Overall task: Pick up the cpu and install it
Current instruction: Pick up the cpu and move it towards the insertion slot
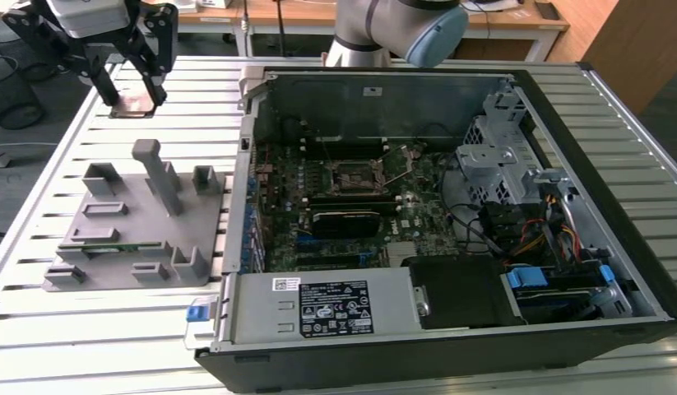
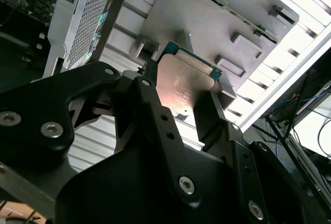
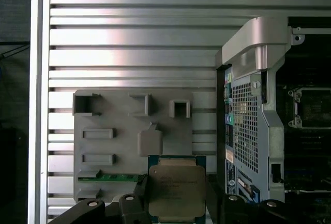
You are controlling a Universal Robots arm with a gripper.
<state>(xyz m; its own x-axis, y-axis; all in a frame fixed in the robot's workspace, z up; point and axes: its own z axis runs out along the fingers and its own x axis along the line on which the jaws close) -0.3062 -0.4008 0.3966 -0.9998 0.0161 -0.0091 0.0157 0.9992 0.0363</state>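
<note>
We can read no text for certain. In the exterior view a black-and-white printed label (image 1: 336,309) covers the grey metal power supply box (image 1: 261,317) at six o'clock from the green motherboard (image 1: 420,185), with a small white sticker (image 1: 285,284) at the label's ten o'clock. Faint print lines mark the silvery-grey square cpu (image 3: 177,190) in the first wrist view, too small for us.

A ribbed silver aluminium-slat worktop (image 1: 108,329) shows bright bands of light on its slats (image 3: 129,38) in the first wrist view. Beyond it stands a light wooden desk with white legs (image 1: 289,15). A brown wooden panel (image 1: 634,41) is at the exterior view's right and dark grey floor (image 1: 15,189) at its left.
</note>
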